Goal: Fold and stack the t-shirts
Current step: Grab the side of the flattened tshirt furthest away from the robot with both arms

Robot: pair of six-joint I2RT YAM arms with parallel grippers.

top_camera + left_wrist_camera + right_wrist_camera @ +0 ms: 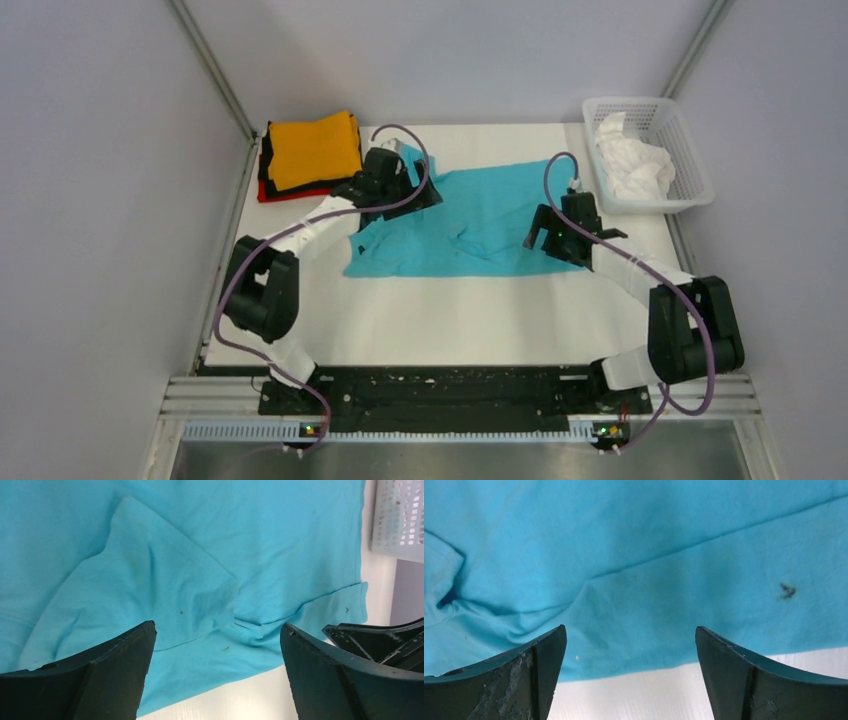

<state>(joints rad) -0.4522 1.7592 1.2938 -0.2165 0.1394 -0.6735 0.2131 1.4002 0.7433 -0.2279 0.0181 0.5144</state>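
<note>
Only the top view shows the folded orange-topped stack point(310, 155) far left; wrist views show the teal t-shirt point(470, 225), spread on the table point(450, 320); left end effector point(217, 630) and right end effector point(629, 632) hover over opposite sides, fingers apart.

The top view looks down from behind the arms over the whole white counter point(440, 320). Each wrist view peers closely between its jaws; all share the bright teal cloth t-shirt point(470, 215).
</note>
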